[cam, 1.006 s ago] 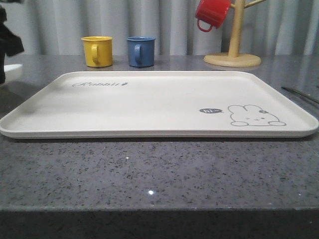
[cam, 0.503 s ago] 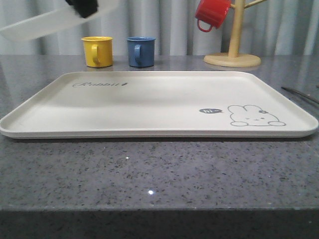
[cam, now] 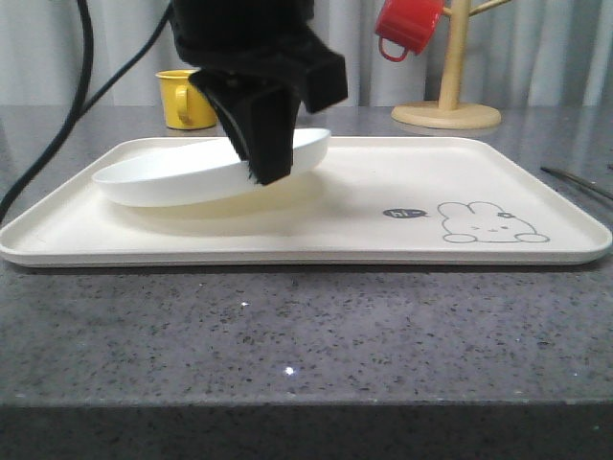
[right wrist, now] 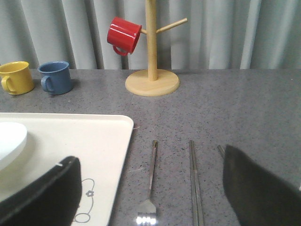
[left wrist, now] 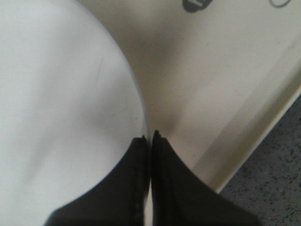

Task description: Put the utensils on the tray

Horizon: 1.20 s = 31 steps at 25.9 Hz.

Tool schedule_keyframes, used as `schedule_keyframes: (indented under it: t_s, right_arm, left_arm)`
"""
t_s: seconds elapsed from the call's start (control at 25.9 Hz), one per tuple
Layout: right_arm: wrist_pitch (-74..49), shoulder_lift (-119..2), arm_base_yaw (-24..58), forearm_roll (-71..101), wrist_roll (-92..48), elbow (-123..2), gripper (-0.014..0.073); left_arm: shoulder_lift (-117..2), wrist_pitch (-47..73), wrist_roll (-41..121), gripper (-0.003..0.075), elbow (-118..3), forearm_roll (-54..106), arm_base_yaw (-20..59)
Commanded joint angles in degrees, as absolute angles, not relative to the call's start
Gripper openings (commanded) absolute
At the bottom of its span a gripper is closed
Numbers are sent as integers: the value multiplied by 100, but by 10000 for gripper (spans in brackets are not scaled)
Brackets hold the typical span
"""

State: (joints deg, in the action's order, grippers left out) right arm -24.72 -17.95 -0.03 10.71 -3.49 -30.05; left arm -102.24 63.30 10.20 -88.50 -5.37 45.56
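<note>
My left gripper [cam: 263,158] clamps round white plate [cam: 172,177] rim, tilted over cream rectangular tray [cam: 536,254], probably touching at 9 o'clock. Next: lower, release. Right gripper [right wrist: 150,188] spread wide.

We take the tray [cam: 536,206] as our landmark. Its left half is blocked by the left gripper [cam: 266,163] clamped on the tilted white plate [cam: 172,177]. Its right half, around the rabbit drawing [cam: 490,222], lies bare. Right of the tray, the fork [right wrist: 151,183] and chopsticks [right wrist: 194,183] lie on the counter; behind it stand the yellow mug [cam: 182,99] and mug tree [cam: 450,86].
</note>
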Motion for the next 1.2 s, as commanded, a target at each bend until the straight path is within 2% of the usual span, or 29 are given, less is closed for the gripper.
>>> schedule_keyframes:
  t_s: [0.0, 0.31, 0.39, 0.46, 0.62, 0.74, 0.85, 1.04, 1.16]
  right_arm:
    - [-1988, -1887, -35, 1035, -402, -3218, 634]
    - [-1988, -1887, -35, 1035, -402, -3218, 634]
    - [-1988, -1887, -35, 1035, -402, -3218, 634]
    - [-1988, -1887, -35, 1035, -402, -3218, 634]
    - [-1988, -1887, -35, 1035, -402, -3218, 634]
    - [-1988, -1887, -35, 1035, -402, -3218, 634]
    - [-1988, -1887, -35, 1035, -402, -3218, 634]
    - [-1988, -1887, -35, 1035, -402, -3218, 634]
    - [-1988, -1887, -35, 1035, -402, -3218, 634]
  left_arm:
    - [-10120, 6410, 963, 16, -9048, -519, 4544]
    - [-10204, 6488, 805, 313, -9076, -546, 4520]
    - [-10145, 6499, 757, 364, -9143, -546, 4520]
    - [-10052, 6499, 682, 375, -9217, -546, 4520]
    - [-9810, 6523, 682, 353, -9401, -554, 4520]
    - [-9511, 6501, 669, 309, -9437, -736, 4520]
    - [-9217, 6511, 474, 220, -9437, -1101, 4392]
    - [-8813, 6564, 362, 4, -9437, -1236, 3741]
    - [-8592, 6645, 352, -18, -9409, -1209, 3238]
